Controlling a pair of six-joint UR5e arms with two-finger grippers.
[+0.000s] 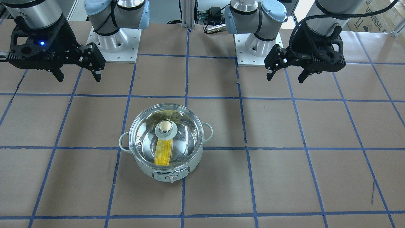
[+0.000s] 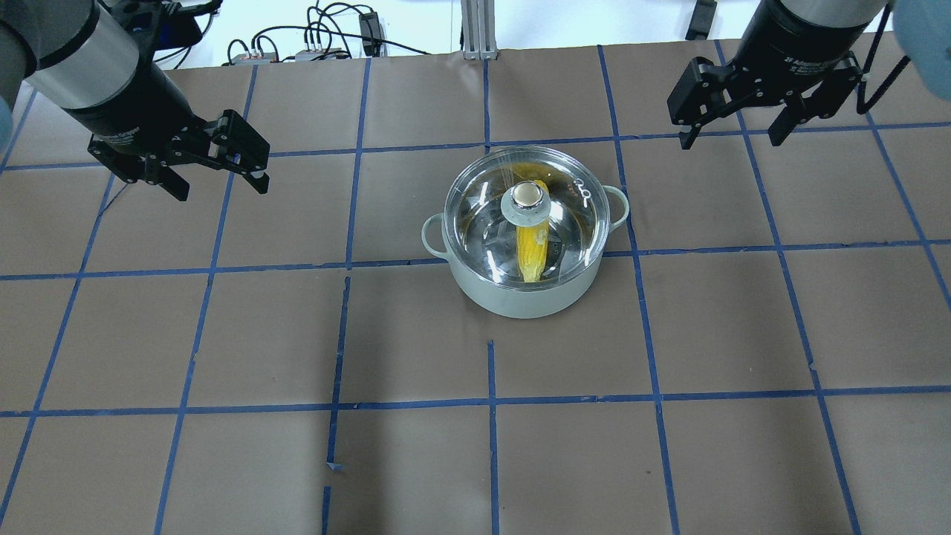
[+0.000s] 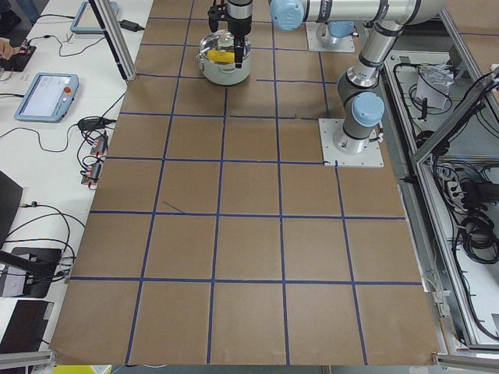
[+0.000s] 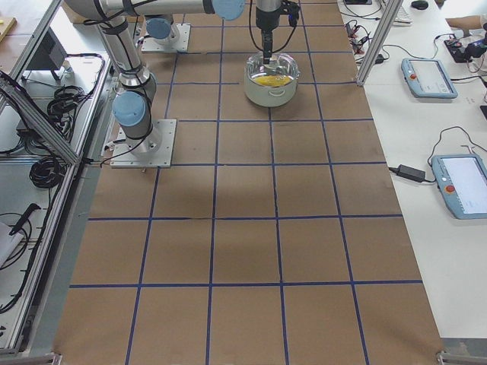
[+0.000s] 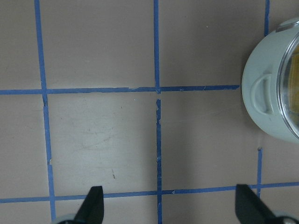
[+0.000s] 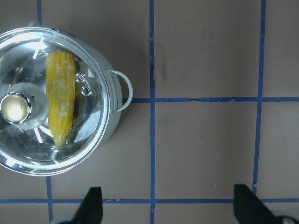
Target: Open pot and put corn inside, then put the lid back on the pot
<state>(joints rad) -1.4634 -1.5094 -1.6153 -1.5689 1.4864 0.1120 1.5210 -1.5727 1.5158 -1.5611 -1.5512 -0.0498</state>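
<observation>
The pale mint pot (image 1: 144,164) stands on the table with the clear glass lid (image 1: 183,133) seated on it, gold knob (image 1: 165,126) at the centre. The yellow corn (image 1: 163,153) lies inside, seen through the glass. Pot (image 2: 520,301), lid (image 2: 576,215) and corn (image 2: 532,253) also show in the overhead view. My left gripper (image 2: 221,191) is open and empty, raised, well to the pot's left. My right gripper (image 2: 729,141) is open and empty, raised, beyond the pot's right. The right wrist view shows the corn (image 6: 61,102) under the lid (image 6: 93,140).
The table is brown paper with a blue tape grid (image 2: 490,401). The arm bases (image 1: 114,41) stand at the robot's side of the table. Cables (image 2: 327,44) lie past the far edge. The pot's side handle (image 5: 262,94) shows at the left wrist view's right edge.
</observation>
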